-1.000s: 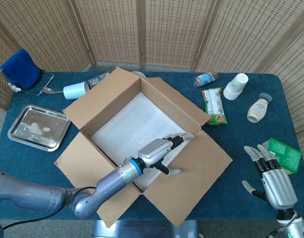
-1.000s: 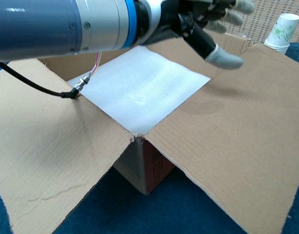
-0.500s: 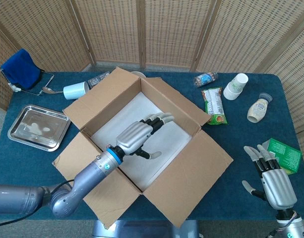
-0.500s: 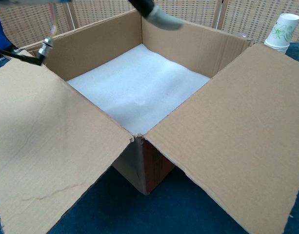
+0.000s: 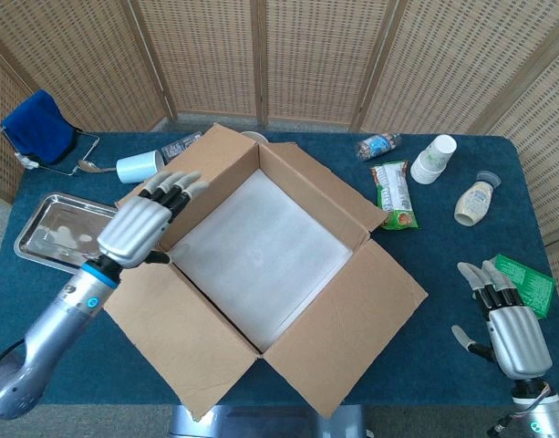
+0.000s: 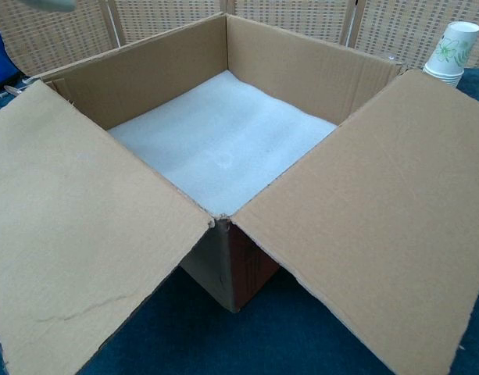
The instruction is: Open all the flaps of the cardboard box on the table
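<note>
The cardboard box (image 5: 261, 351) stands mid-table with white foam (image 5: 252, 251) lining its bottom. Its two near flaps (image 5: 174, 333) (image 5: 352, 324) lie folded outward; the chest view shows them wide and flat (image 6: 75, 226) (image 6: 380, 203). The two far flaps (image 5: 183, 178) (image 5: 320, 187) are folded outward too. My left hand (image 5: 138, 224) hovers over the box's left corner, outside the opening, fingers spread, holding nothing. My right hand (image 5: 512, 328) is at the lower right over the table, fingers apart and empty, well away from the box.
Left of the box lie a steel tray (image 5: 69, 235), a blue cloth (image 5: 37, 128), a spoon (image 5: 89, 166) and a tipped pale cup (image 5: 139, 166). To the right are a small bottle (image 5: 377, 146), paper cups (image 5: 432, 159), a snack packet (image 5: 394, 195), a white bottle (image 5: 473, 201) and a green packet (image 5: 525, 285).
My left hand has moved away from above the box's inside and swung left to the left corner. The right hand has shifted slightly. The flaps look the same.
</note>
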Robot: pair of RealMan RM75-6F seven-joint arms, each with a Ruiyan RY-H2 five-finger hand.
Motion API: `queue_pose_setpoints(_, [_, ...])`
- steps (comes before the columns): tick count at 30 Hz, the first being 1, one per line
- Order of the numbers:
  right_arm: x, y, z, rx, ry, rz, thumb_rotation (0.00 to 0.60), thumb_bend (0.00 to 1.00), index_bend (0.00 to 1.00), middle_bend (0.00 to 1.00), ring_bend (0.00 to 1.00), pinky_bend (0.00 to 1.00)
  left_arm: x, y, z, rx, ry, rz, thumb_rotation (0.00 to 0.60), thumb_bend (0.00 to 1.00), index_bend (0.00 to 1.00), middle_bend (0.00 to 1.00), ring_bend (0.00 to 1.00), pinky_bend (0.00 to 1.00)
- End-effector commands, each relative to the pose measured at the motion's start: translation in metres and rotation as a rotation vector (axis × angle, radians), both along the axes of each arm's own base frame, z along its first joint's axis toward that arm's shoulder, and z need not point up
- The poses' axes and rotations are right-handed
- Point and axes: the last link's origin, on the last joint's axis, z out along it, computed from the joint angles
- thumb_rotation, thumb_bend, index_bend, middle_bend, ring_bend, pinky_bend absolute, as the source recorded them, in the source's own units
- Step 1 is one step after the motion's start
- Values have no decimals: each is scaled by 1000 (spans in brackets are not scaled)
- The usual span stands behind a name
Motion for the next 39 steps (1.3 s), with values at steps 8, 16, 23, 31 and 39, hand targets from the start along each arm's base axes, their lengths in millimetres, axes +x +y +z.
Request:
queue_pose_setpoints(8, [-2,-2,0,-19,19,-10,600,189,67,104,0,155,-105,-57,56,145,88,72,600,91,0,0,0,13])
queue_pose_setpoints(16, [-9,-6,4,-69,91,-41,600,42,59,2,0,91,-160,-108,56,192,46,158,600,91,0,0,0,0])
queue_pose_setpoints(23, [-15,-5,5,-66,160,-121,600,0,0,0,0,0,-184,-151,36,280,38,226,600,89,0,0,0,0])
queue_pose_setpoints(31, [-13,-5,5,-46,175,-146,600,0,0,0,0,0,-197,-168,21,321,24,269,600,89,0,0,0,0])
queue_pose_setpoints(39, [-11,-2,8,-56,164,-134,600,0,0,0,0,0,-206,-168,15,312,12,280,600,89,0,0,0,0])
